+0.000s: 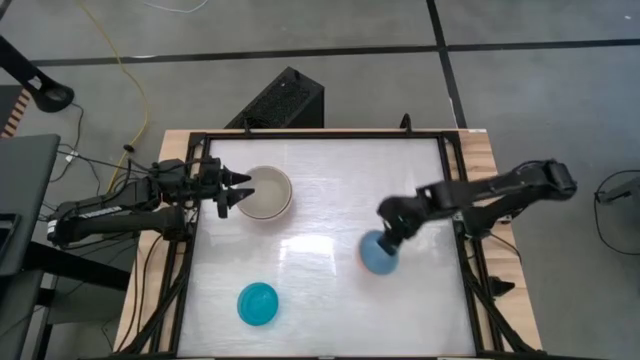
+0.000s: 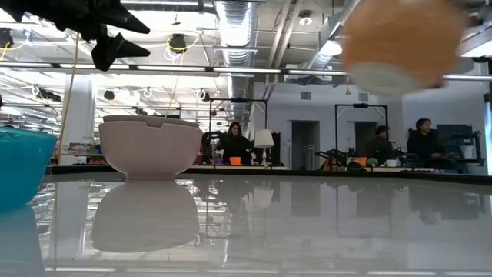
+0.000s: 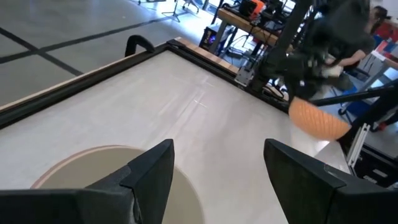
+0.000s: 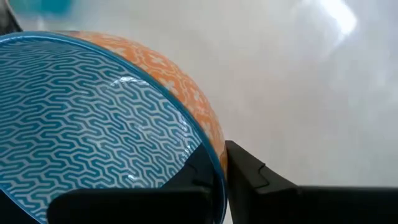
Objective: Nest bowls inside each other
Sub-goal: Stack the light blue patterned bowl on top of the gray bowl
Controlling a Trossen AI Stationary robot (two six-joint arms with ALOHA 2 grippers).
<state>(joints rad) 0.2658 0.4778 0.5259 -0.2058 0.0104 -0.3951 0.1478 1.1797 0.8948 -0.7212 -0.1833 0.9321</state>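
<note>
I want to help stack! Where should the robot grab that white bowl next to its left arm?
Best by the rim: the cream-white bowl sits upright, mouth open. Come down from above on the side nearest the open left end effector, one finger inside the wall, one outside.

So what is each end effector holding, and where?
Right end effector pinches the rim of the bowl that is light blue inside and salmon outside, lifted. Left end effector holds nothing.

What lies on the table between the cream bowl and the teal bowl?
Nothing: the high view shows bare table between the cream bowl and the teal bowl.
</note>
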